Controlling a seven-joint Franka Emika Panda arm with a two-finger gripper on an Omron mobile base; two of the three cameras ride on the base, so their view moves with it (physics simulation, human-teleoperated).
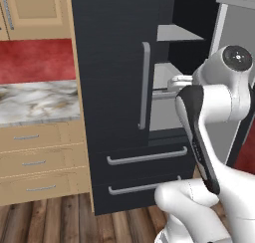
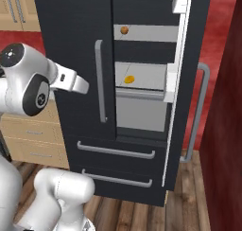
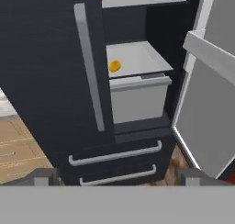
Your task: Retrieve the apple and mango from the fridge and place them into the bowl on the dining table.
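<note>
The black fridge (image 2: 71,36) stands with its left door shut and its right door (image 2: 182,107) swung open. A small brownish-orange apple (image 2: 124,30) rests on the upper grey shelf. One shelf lower lies the yellow-orange mango (image 2: 128,78), which the hand view shows above a white bin (image 3: 114,65). My gripper (image 3: 117,178) is open and empty, its fingertips (image 3: 46,175) spread wide. It hangs in front of the fridge (image 3: 41,81), well short of the shelves, and faces the left door's handle and the opening. The bowl and the dining table are out of view.
Tan wooden drawers and a marble counter (image 1: 35,102) stand left of the fridge under a red backsplash. The open door (image 3: 206,108) juts out on the right, with a dark red wall (image 2: 227,130) beyond it. Two fridge drawers (image 2: 116,152) sit low above the wooden floor.
</note>
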